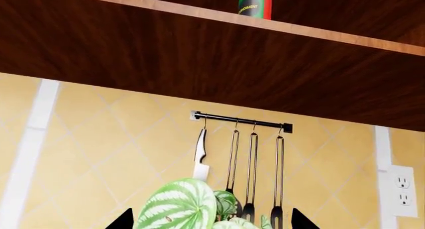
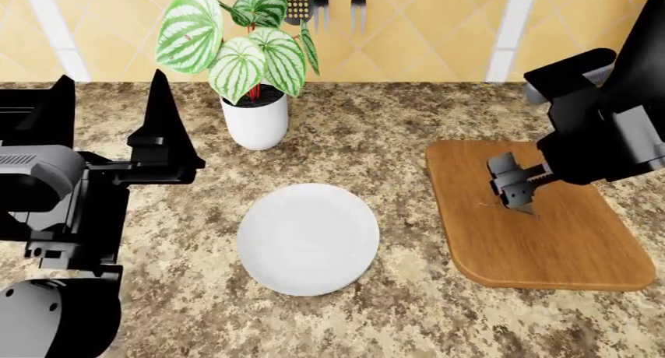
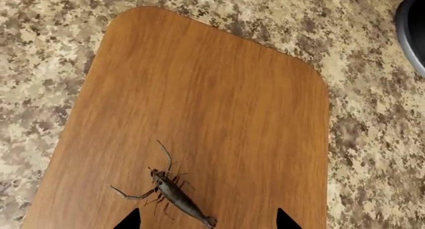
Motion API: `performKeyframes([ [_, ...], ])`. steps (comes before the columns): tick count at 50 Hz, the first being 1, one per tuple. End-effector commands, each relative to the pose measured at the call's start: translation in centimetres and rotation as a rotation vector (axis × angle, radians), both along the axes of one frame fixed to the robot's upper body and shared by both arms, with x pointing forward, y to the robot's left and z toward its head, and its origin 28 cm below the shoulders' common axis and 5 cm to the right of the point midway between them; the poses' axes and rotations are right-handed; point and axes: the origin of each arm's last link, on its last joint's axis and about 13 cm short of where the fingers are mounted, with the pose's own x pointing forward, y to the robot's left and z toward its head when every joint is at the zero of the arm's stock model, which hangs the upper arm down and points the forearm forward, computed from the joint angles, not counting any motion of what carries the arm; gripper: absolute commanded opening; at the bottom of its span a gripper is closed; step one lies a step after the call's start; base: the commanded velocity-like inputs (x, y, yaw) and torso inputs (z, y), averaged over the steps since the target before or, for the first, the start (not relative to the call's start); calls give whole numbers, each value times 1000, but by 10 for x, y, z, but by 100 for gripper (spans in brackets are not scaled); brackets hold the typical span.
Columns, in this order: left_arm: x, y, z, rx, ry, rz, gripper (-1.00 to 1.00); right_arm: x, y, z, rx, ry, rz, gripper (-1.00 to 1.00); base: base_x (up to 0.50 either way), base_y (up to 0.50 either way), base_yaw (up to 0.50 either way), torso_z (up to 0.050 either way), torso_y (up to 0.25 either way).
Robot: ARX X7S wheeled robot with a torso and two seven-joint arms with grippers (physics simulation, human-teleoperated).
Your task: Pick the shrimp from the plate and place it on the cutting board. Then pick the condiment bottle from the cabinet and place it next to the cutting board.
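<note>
The shrimp lies on the cutting board, between the wide-apart tips of my right gripper, which is open and touches nothing. In the head view this gripper hovers low over the board. The white plate sits bare on the counter's middle. The red condiment bottle stands on the cabinet shelf, well above and beyond my left gripper. That gripper is open and empty, raised at the left of the head view with its fingers pointing up.
A potted plant in a white pot stands on the counter behind the plate, and its leaves sit right before the left gripper. A rail of hanging utensils is on the tiled wall under the dark cabinet. A wall socket is nearby.
</note>
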Motion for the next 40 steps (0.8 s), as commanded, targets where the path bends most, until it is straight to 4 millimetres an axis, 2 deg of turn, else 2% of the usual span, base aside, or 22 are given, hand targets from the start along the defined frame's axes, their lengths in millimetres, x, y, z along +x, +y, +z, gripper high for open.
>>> performKeyframes([
  [1, 0, 0, 0, 0, -1, 0, 100, -2, 0, 14, 12, -48, 1, 100, 0, 0, 0, 0, 0],
  [15, 0, -1, 0, 3, 2, -2, 100, -18, 6, 51, 33, -168, 43, 100, 0, 0, 0, 0, 0],
  [25, 0, -1, 0, 6, 3, 4, 100, -36, 20, 82, 51, -267, 90, 100, 0, 0, 0, 0, 0],
  [40, 2, -1, -1, 10, 8, 10, 100, -47, 31, 104, 75, -414, 137, 100, 0, 0, 0, 0, 0],
])
